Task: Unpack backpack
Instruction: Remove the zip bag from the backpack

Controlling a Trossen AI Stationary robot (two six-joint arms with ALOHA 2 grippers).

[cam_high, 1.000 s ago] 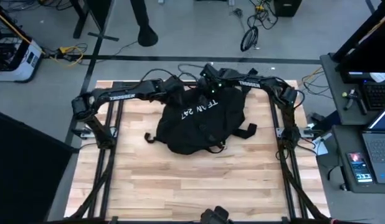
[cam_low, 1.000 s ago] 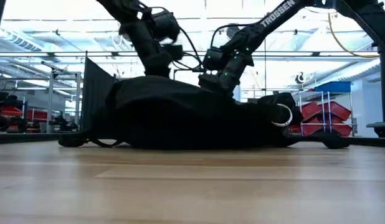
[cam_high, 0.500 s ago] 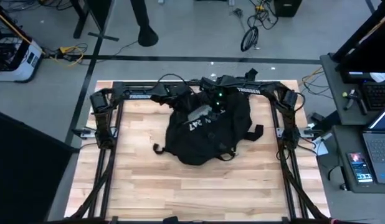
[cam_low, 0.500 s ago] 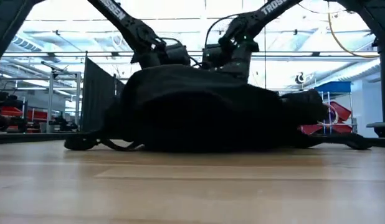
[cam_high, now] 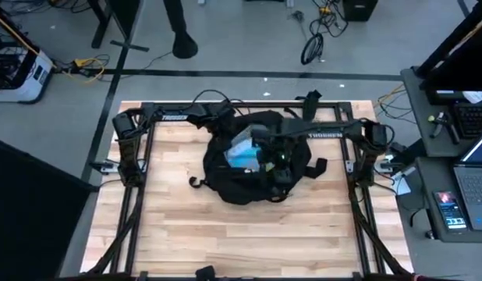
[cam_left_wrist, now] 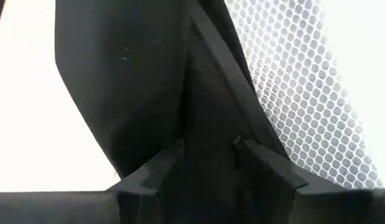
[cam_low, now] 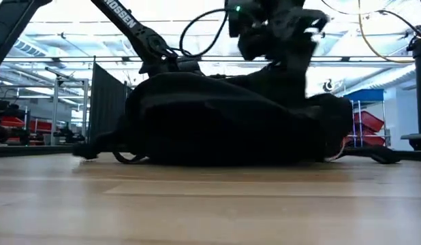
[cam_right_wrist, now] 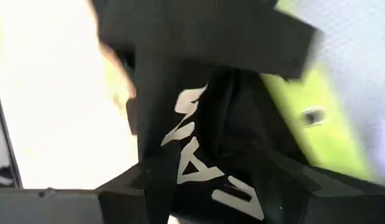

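Note:
The black backpack lies on the wooden table's far half, its underside on the boards. It gapes open on top, and blue and white contents show inside. My left gripper is at the pack's far left rim, shut on black cloth next to white mesh. My right gripper hangs over the pack's middle, raised high in the low view, shut on the cloth that carries the white lettering. My left gripper pinches a fold of the backpack's black cloth at the opening's far left rim between its two fingers. Layers cannot be counted. The rest of the pack rests on the table. My right gripper pinches the lettered front panel between its two fingers, coming from above. The panel is lifted off the pack's body and drawn up toward the gripper. The pack's base stays on the table.
Shoulder straps trail on the boards at the pack's left and right. The near half of the table is bare wood. A yellow-green thing shows beside the lettered cloth. Desks with a laptop stand beyond the right edge.
My right gripper has gone up and toward the near edge with the lettered panel, folding it back, so the pack now gapes and blue and white contents show. Before that the pack slid a little toward the right edge. My left gripper keeps its hold at the far rim.

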